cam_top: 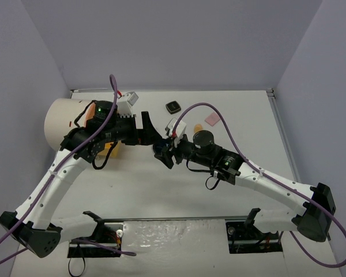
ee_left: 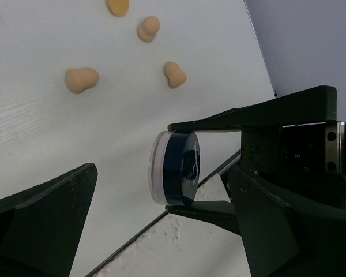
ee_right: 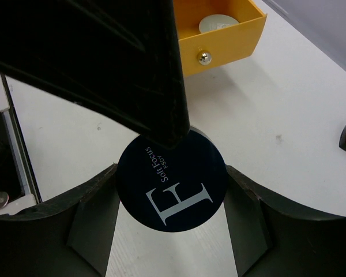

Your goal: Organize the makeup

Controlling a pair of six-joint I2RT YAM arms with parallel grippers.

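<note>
progress: early, by my read. only the pale green disc (ee_right: 218,23) sits in the open orange drawer (ee_right: 230,47). loose on the table (ee_right: 288,104) you have four peach sponges (ee_left: 81,79) in the left wrist view, the black square compact (cam_top: 173,107) at 12 o'clock from where the arms meet, and the pink square pad (cam_top: 212,119) at 2 o'clock. i can't find the lipsticks or green tube in these views.

in hand: your right gripper (cam_top: 164,153) has the dark round compact (ee_right: 172,187) mid-table, jaws part-closed on opposite sides of its rim, apparently off the surface. your left gripper (cam_top: 149,130) is right at it, jaws wide, holding nothing. whether it touches the compact, can't tell.

orientation: it's a disc, so no real long axis. the short axis runs along the right fingers (ee_right: 92,213). it stands on edge, lettered lid facing back at the right wrist, roughly 4 o'clock in the top view, paler side toward 10 o'clock. the drawer lies about 9 o'clock of it, so you likely need a handover or a turn first.
</note>
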